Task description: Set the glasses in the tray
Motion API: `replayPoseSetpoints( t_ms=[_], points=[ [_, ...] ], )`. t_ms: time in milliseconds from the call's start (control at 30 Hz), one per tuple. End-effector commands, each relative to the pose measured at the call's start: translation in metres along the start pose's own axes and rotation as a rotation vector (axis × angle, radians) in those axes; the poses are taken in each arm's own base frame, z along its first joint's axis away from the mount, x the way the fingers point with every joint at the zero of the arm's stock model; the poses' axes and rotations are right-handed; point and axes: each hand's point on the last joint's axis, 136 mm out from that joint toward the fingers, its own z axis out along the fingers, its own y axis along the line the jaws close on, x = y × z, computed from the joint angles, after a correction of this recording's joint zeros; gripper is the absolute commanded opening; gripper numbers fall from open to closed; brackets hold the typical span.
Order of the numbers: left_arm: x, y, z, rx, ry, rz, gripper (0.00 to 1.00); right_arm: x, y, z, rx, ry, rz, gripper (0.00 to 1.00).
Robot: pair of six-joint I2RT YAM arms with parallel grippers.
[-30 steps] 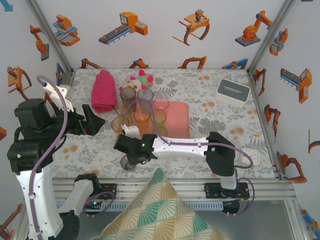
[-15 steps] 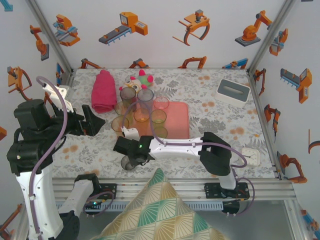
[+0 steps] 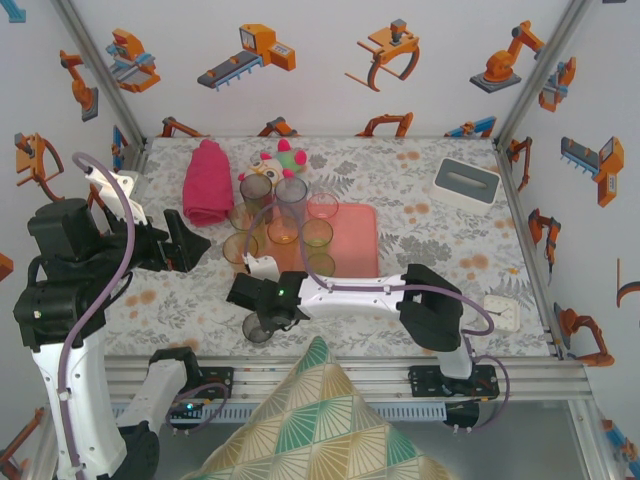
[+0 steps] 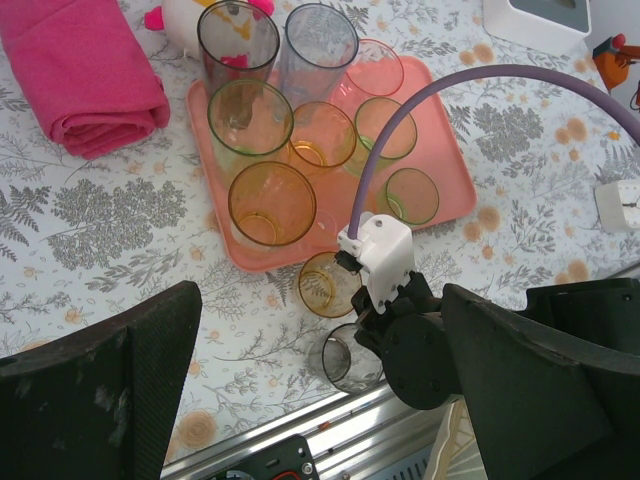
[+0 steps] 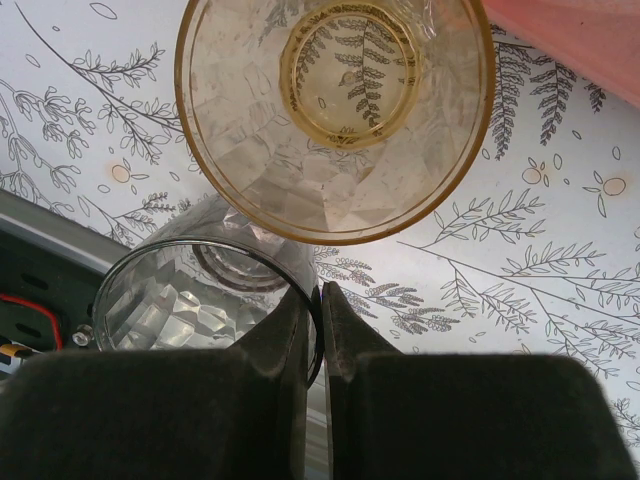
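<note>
A grey glass (image 3: 256, 328) stands by the table's near edge, in front of the salmon-pink tray (image 3: 357, 238). My right gripper (image 5: 321, 300) is shut on it, one finger inside the rim and one outside, pinching the wall of the grey glass (image 5: 190, 300). An amber glass (image 5: 335, 110) stands just beyond it on the tablecloth. Several more glasses, amber, green, pink and grey, stand on the tray (image 4: 447, 172). My left gripper (image 4: 320, 400) hangs open above the table's left side, with the grey glass (image 4: 350, 358) showing below between its fingers.
A magenta rolled towel (image 3: 205, 182) and a plush toy (image 3: 280, 158) lie behind the tray. A white-rimmed grey box (image 3: 467, 183) sits at the back right. A white socket block (image 3: 503, 313) is at the right front, a patterned cushion (image 3: 320, 420) below the table edge.
My right gripper's fingers have closed onto the grey glass's wall, and the right arm has shifted slightly left. The left arm has not moved.
</note>
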Motion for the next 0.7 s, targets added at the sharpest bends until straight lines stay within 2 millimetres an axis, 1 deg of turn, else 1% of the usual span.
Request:
replayPoseSetpoints(
  t_ms=[0, 200, 400, 500, 667],
  points=[
    [-0.005, -0.004, -0.002, 0.018, -0.017, 0.006, 0.97, -0.009, -0.003, -0.017, 0.007, -0.031, -0.006, 0.09],
    [-0.005, -0.004, -0.002, 0.019, -0.017, 0.007, 0.97, -0.016, -0.004, -0.032, -0.015, -0.049, -0.001, 0.08],
    [-0.005, -0.004, -0.003, 0.020, -0.019, 0.006, 0.97, -0.022, -0.010, -0.050, -0.034, -0.065, 0.004, 0.08],
    [-0.005, -0.005, -0.003, 0.022, -0.019, 0.004, 0.97, -0.026, -0.016, -0.058, -0.036, -0.073, 0.007, 0.08],
    [-0.006, -0.005, -0.003, 0.023, -0.022, 0.007, 0.97, -0.039, -0.036, -0.081, -0.045, -0.112, 0.046, 0.08]
  ],
)
